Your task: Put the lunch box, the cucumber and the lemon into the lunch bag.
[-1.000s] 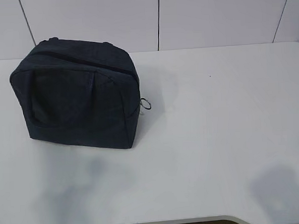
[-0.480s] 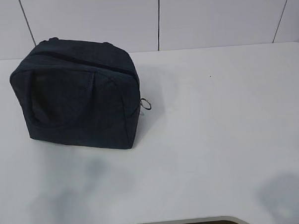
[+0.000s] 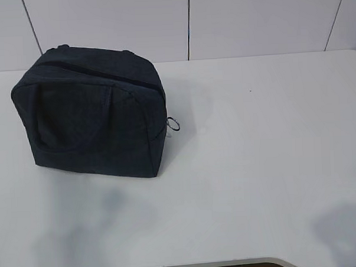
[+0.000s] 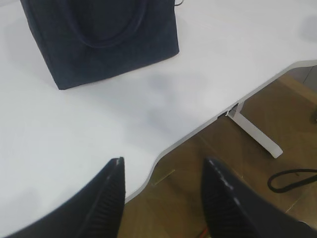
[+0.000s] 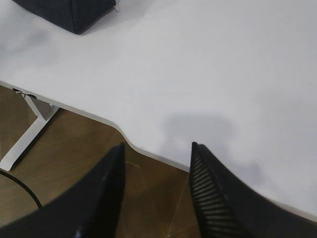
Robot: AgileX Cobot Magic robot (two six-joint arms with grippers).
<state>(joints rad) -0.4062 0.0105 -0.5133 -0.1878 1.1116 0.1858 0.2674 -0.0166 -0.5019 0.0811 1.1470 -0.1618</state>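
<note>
Lunch bag (image 3: 91,110) stands at the tabletop's (image 3: 255,136) far-left corner, zipped shut along its top, metal ring pull (image 3: 174,124) hanging at its right end; lunch box, cucumber and lemon are not visible in any view, presumably already inside, so the task reads as complete; left gripper (image 4: 163,191) hovers over the near edge, jaws apart, holding nothing; right gripper (image 5: 156,186) likewise parted and empty above the near edge. Change since the earlier frames: the shadow at the near-right corner has slid further right and lower, suggesting the right arm is withdrawing; bag unmoved; left shadow near-unchanged.
</note>
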